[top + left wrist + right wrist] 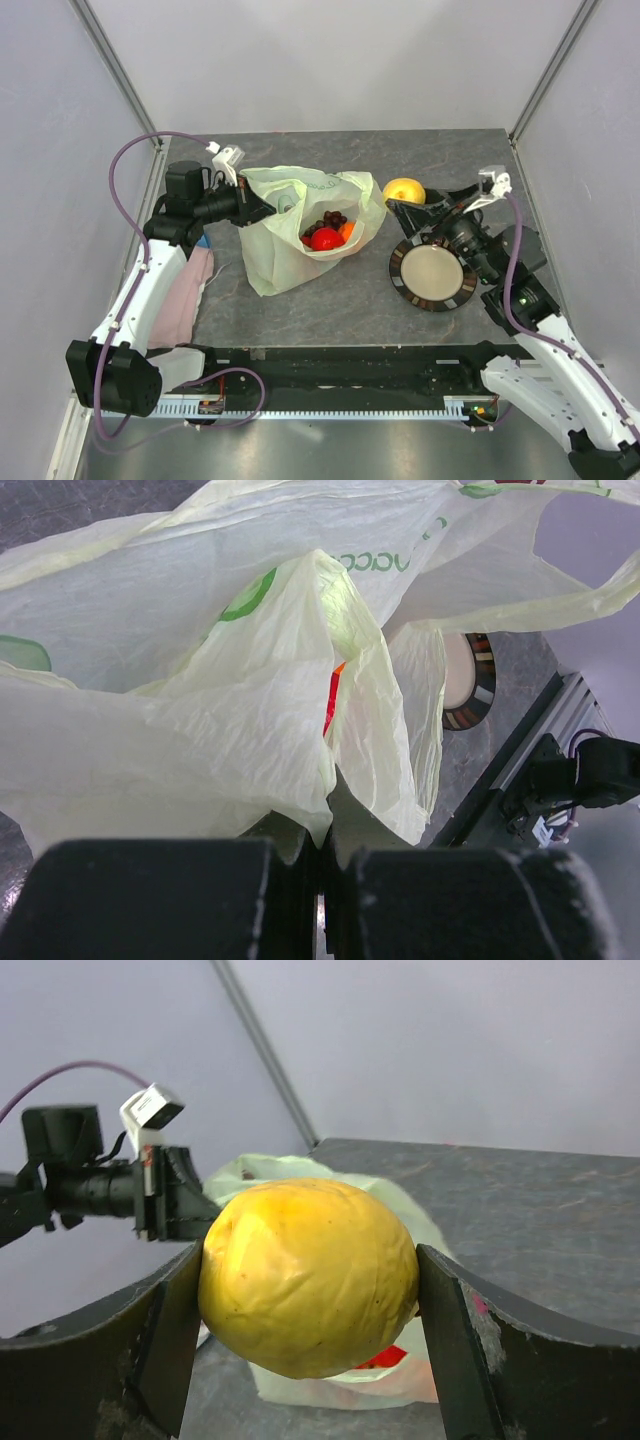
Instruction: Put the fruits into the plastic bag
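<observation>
Right end effector (311, 1278): fingers spread wide and clamped on either side of a round, dimpled yellow lemon (403, 190). Both pads press flat against the skin. The lemon sits just right of the thin, crinkly, pale yellow-green plastic bag (285, 255), near its far right corner and outside its mouth. In the right wrist view the bag shows behind and below the fruit.

Left end effector (325, 865): clenched tight, with a fold of the bag's film pinched between the fingers at the bag's left rim. The film bunches and rises from the pinch, and the mouth gapes to the right of it.

Inside the bag, seen through the mouth from above:
- Smooth red apple (325, 239) at the centre.
- Dark purple grape bunch (328, 219) touching the apple's far side.
- Small orange fruit (347, 232) against the apple's right side.

Right of the bag and apart from it: a round beige plate with a dark patterned rim (433, 277), flat on the grey mottled tabletop (330, 310).

Left of the bag: a crumpled pink cloth (185, 295), partly under the left arm.
</observation>
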### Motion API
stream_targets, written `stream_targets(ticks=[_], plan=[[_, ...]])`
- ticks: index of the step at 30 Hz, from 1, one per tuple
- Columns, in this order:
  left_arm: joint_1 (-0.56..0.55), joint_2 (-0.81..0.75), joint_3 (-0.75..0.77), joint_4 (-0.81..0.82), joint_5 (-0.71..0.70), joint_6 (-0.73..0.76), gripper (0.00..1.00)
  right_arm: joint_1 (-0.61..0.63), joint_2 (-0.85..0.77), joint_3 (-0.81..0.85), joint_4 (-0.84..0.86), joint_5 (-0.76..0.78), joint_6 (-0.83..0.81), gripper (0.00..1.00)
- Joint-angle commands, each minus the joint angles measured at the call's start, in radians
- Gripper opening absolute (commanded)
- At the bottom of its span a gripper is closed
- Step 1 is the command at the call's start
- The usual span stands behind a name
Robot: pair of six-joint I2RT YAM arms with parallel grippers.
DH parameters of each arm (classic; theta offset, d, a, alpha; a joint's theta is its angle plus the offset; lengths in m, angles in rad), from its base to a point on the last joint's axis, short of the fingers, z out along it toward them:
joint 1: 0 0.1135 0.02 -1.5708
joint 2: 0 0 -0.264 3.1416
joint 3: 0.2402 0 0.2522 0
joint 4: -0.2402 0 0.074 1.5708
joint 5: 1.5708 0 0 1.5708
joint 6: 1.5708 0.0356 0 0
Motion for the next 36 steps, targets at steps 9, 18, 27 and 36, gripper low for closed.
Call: stream_targets(ticks=[9,18,27,36], plan=[[0.000,-0.004,0.008,0.019,0.010,-0.023,0.02,0.368,0.269,0.152,0.053,0.064,-0.166,0.45],[0.000,-0.005,0.008,0.017,0.013,-0.023,0.02,0.431,0.522,0.310,-0.143,0.366,-0.118,0.46],[0.000,-0.007,0.009,0.017,0.018,-0.024,0.02,0.431,0.740,0.454,-0.362,0.617,-0.075,0.45],[0.000,-0.007,0.009,0.016,0.018,-0.024,0.02,0.431,0.970,0.592,-0.439,0.624,-0.035,0.48]])
